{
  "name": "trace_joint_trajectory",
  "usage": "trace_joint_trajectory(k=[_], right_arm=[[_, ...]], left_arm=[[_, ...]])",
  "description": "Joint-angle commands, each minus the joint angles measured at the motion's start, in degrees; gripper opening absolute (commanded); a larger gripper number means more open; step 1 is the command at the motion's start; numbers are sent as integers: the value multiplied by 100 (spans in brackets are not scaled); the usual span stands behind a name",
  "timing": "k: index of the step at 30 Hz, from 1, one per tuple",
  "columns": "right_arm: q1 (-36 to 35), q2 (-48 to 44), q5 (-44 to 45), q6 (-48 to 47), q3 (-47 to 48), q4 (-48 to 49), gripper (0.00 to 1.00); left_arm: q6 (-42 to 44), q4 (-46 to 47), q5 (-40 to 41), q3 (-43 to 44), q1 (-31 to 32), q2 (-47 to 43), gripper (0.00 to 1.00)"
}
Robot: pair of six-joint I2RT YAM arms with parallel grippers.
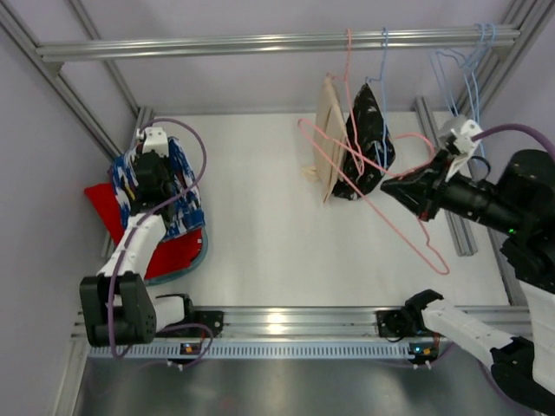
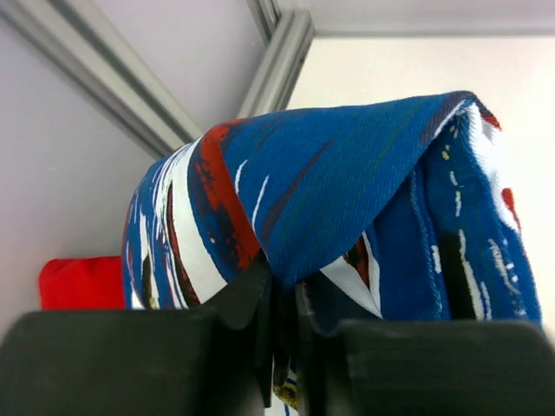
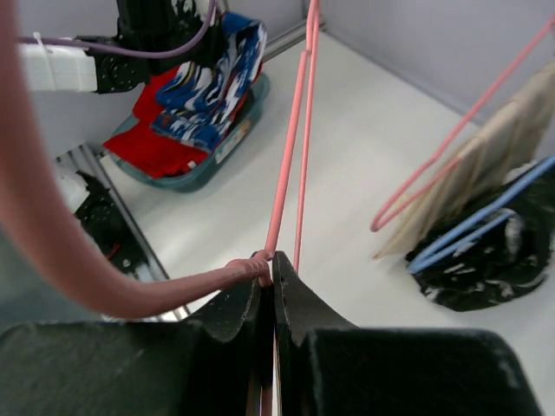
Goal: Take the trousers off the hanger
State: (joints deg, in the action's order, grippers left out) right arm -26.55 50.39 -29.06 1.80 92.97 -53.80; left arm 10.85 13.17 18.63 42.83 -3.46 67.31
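The light is bright and even, and it comes from above. The white table (image 1: 260,217) shows only soft, weak shadows. The near rail (image 1: 277,322) has a white glare spot. In both wrist views the dark fingers (image 2: 130,364) are blurred, and the hanger (image 3: 113,302) close to the lens is a thick unsharp band. The trousers (image 2: 329,182) look sharp.
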Motion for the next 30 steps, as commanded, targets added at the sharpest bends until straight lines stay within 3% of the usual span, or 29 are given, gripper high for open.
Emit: trace_joint_trajectory(k=[1, 2, 3, 5, 6, 8, 18, 23, 30], right_arm=[[360, -178, 514, -382, 643, -577, 0], [448, -205, 585, -391, 748, -683, 0], [596, -283, 716, -409, 888, -763, 0], [764, -389, 849, -409, 977, -956, 0], [930, -477, 1032, -400, 1082, -1018, 0], [1133, -521, 1217, -409, 1223, -1272, 0], [1776, -610, 2535, -356, 1022, -1581, 0], [1767, 617, 2827, -628, 1521, -1423, 0], [2003, 2561, 2748, -875, 3279, -1396, 0]], left_arm=[[-363, -445, 2, 322, -250, 510, 20], [-425, -595, -87, 357, -312, 537, 27], [-496, -718, -175, 340, -348, 503, 43], [-558, -947, -725, 235, -436, 223, 61], [-601, -1070, -877, 226, -444, 82, 84], [-654, -1290, -1272, 217, -436, -401, 98], [-760, -2556, -2503, 524, -436, -2300, 98], [-1032, -2863, -3049, 1059, -436, -2837, 98], [-1226, -3294, -3516, 1579, -436, -3180, 99]])
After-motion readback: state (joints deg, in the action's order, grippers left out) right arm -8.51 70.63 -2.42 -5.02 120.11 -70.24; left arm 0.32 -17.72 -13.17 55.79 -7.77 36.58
